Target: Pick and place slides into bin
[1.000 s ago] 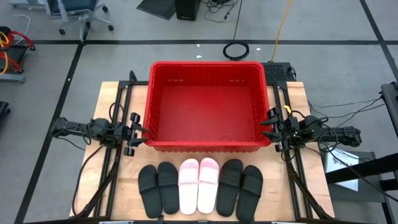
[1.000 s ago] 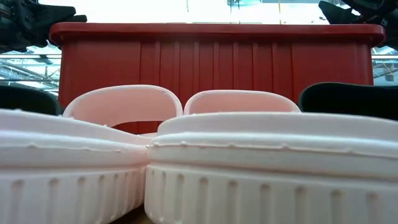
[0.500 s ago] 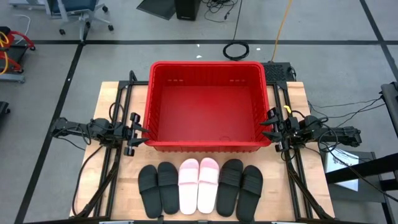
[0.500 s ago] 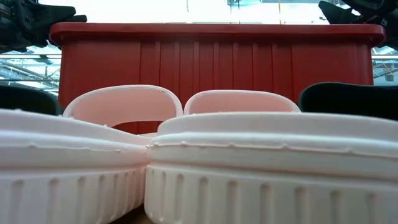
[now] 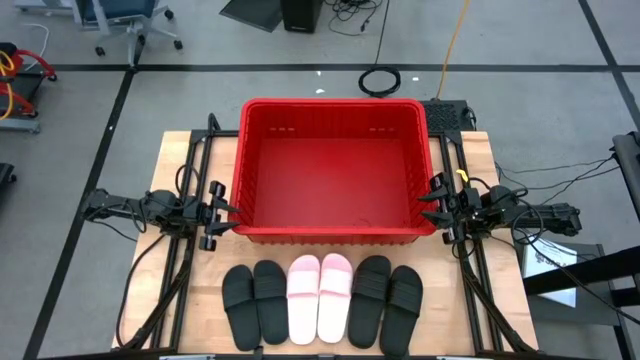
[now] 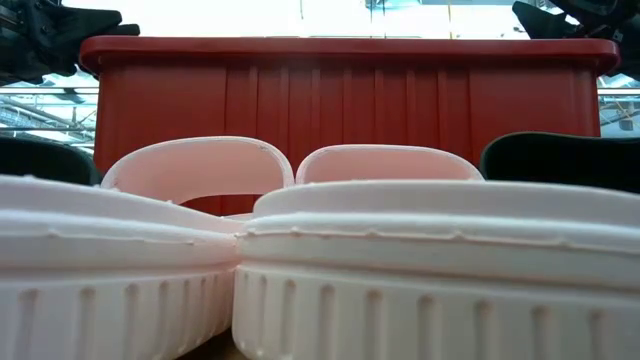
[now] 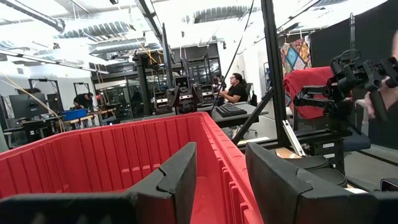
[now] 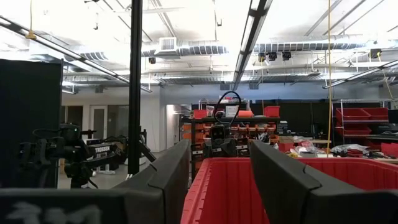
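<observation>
Nothing placed so far, judging by the high view: the bin [image 5: 334, 168] sits mid-worktop [image 5: 505, 300] w/ its red floor bare, and all six slides lie in a row on the near strip of worktop in front of it. Left to right: the left hand [image 5: 219, 213] waits at the bin's left near corner, fingers [image 7: 178, 176] parted astride the rim in its wrist view, gripping nothing; then the left black pair [image 5: 255, 302], soles down, side by side; the pink pair [image 5: 319, 297] in the middle, touching each other; the right black pair [image 5: 386, 297]; and the right hand [image 5: 437, 207] at the bin's right near corner, likewise spread over the rim w/ nothing held. So 0 of 6 in, whole job left – each slide needs a pick and a drop into the bin
</observation>
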Controlling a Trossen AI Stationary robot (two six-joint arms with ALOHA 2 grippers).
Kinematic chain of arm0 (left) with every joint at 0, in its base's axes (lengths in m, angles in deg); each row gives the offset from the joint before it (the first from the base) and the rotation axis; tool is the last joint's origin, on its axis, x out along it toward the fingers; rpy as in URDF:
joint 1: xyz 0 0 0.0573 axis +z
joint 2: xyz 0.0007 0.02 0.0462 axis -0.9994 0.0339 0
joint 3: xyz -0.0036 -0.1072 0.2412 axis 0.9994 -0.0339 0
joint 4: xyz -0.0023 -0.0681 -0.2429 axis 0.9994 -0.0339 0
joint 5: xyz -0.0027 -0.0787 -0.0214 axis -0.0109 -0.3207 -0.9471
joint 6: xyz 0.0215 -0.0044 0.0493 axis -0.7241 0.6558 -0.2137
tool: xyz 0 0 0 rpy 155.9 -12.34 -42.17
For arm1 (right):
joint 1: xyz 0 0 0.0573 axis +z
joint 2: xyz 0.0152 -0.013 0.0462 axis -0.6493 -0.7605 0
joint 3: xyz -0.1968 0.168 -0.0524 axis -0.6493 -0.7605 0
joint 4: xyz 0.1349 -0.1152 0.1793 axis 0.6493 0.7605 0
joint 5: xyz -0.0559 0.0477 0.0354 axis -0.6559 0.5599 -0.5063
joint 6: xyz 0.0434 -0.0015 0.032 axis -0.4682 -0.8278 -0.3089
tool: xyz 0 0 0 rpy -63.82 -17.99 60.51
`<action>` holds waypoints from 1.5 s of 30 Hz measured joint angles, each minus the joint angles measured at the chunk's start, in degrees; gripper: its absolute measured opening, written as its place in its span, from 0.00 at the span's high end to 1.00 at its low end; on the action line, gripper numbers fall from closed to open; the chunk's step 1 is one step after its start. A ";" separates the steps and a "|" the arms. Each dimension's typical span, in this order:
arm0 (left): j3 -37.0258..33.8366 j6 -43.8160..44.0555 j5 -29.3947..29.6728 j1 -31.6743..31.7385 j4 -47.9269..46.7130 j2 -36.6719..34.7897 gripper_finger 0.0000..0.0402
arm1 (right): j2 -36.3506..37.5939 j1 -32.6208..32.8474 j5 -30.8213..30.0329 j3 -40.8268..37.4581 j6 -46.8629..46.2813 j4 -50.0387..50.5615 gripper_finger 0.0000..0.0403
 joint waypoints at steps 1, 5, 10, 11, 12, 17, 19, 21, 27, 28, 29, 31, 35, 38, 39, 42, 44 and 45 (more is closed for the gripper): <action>0.00 0.00 0.00 0.00 0.00 0.01 0.63 | 0.00 0.01 0.01 0.01 0.00 0.00 0.60; 0.00 0.02 0.01 -0.01 0.00 0.01 0.63 | 0.01 -0.01 -3.04 0.01 -0.55 -0.12 0.60; -0.01 0.15 1.18 -0.04 0.44 0.01 0.63 | 0.01 -0.01 -3.01 0.00 -1.16 -0.57 0.60; -0.05 0.35 2.24 -0.03 0.98 0.02 0.63 | 0.01 -0.01 -3.02 0.01 -2.03 -0.59 0.60; -0.07 0.31 3.39 -0.03 1.46 0.03 0.63 | 0.01 -0.01 -3.02 0.01 -3.34 -0.66 0.60; -0.08 0.23 4.55 0.01 5.18 0.07 0.63 | 0.01 -0.01 -3.04 0.00 -7.08 -4.17 0.60; -0.09 1.17 4.41 0.01 6.85 0.06 0.63 | 0.00 -0.01 -3.03 -0.01 -8.35 -7.08 0.60; -0.09 5.05 3.42 0.01 9.56 0.05 0.63 | 0.01 -0.01 -3.02 -0.01 -10.12 -10.81 0.60; -0.07 23.16 2.58 0.01 17.77 0.04 0.63 | 0.01 -0.01 -3.02 -0.03 -14.45 -21.91 0.60; -0.09 26.50 2.59 0.01 18.84 0.03 0.63 | 0.01 -0.01 -3.02 -0.03 -15.02 -23.99 0.60; -0.07 29.39 2.64 0.01 19.98 0.03 0.63 | 0.01 -0.01 -2.99 -0.03 -15.48 -25.60 0.60; -0.07 35.13 2.90 0.01 22.59 0.03 0.63 | 0.01 -0.01 -3.02 -0.03 -15.57 -28.05 0.60; -0.07 41.26 2.94 0.01 28.88 0.03 0.63 | 0.01 -0.01 -3.19 -0.03 -17.46 -32.42 0.60; -0.07 46.49 3.03 0.01 32.93 0.03 0.63 | 0.01 0.00 -4.15 -0.03 -20.44 -34.59 0.60; -0.07 47.65 3.61 0.01 34.01 0.03 0.63 | 0.01 0.01 -5.30 -0.03 -21.88 -34.92 0.60; -0.07 49.91 7.09 0.01 35.00 0.03 0.63 | 0.01 0.01 -8.72 -0.03 -26.35 -35.25 0.60; -0.07 51.50 11.20 0.01 34.94 0.03 0.63 | 0.01 0.01 -10.83 -0.03 -27.92 -35.21 0.60; -0.07 52.76 13.40 0.01 34.95 0.03 0.63 | 0.01 0.01 -12.28 -0.03 -28.06 -35.22 0.60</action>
